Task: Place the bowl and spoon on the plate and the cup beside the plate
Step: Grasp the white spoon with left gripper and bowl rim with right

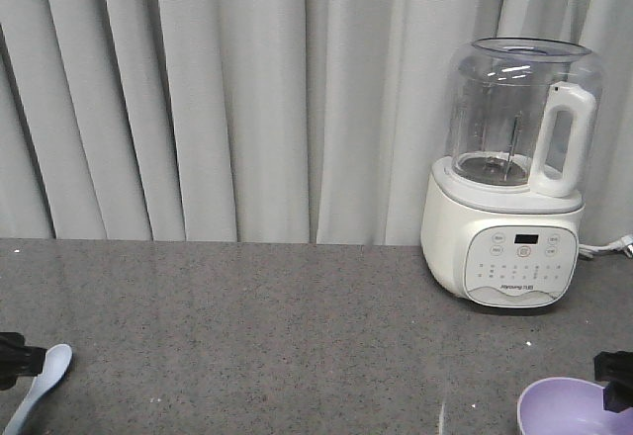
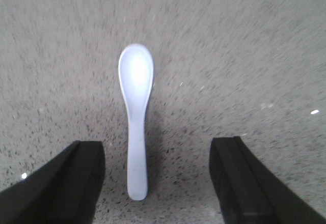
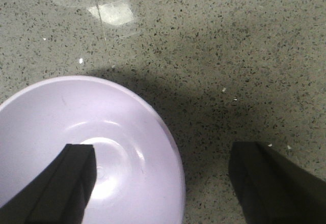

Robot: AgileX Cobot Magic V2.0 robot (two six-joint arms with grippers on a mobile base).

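The pale blue-white spoon lies flat on the speckled grey counter, scoop pointing away from me. My left gripper is open, and the spoon's handle end sits between its fingers, nearer the left one, touching neither. The front view shows the spoon at the bottom left beside the left gripper. The lavender bowl stands upright and empty. My right gripper is open astride the bowl's right rim, one finger over the inside and one over the counter. The front view has the bowl at the bottom right. Plate and cup are out of view.
A white blender with a clear jug stands at the back right of the counter, its cord trailing right. Grey curtains hang behind the counter's back edge.
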